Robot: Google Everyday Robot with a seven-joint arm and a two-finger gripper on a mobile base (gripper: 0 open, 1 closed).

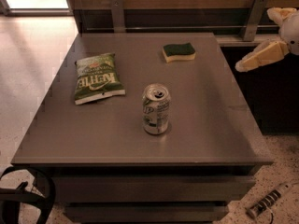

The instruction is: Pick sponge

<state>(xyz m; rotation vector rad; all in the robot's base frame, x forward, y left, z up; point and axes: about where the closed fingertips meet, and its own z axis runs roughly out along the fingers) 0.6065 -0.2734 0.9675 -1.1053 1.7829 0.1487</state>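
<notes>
Cream end effector (254, 41) right of sponge (179, 52)

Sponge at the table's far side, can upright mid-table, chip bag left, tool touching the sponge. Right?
Not quite. In the camera view the tool hangs open beyond the right edge of the table, well apart from the sponge. The rest holds.

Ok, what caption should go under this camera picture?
Robot hand hovers beside the table, apart from the sponge, can and chip bag.
</notes>
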